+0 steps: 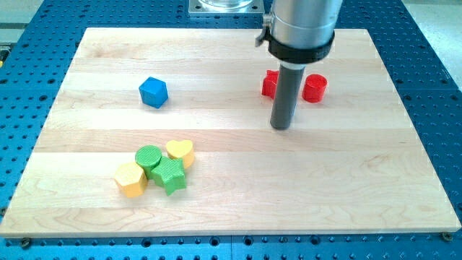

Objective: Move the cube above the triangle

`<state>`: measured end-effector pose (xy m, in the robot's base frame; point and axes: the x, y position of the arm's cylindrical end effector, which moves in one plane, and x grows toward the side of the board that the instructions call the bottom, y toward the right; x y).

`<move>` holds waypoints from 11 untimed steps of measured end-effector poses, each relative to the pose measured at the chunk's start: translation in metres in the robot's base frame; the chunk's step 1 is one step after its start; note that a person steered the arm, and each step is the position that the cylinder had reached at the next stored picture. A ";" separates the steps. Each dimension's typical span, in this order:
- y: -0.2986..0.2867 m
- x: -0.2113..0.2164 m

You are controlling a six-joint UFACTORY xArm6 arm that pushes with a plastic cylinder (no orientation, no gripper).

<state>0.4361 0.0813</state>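
A blue cube (153,92) sits on the wooden board at the view's upper left. No block in view has a clear triangle shape. My tip (281,127) rests on the board right of centre, far to the right of the blue cube. It is just below two red blocks: one (270,84) partly hidden behind the rod, its shape unclear, and a red cylinder (315,88) to the rod's right.
A cluster lies at the lower left: a green cylinder (149,157), a yellow heart (180,152), a green star (172,175) and a yellow hexagon (131,180). The wooden board (361,180) lies on a blue perforated table.
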 end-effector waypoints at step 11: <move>-0.110 -0.042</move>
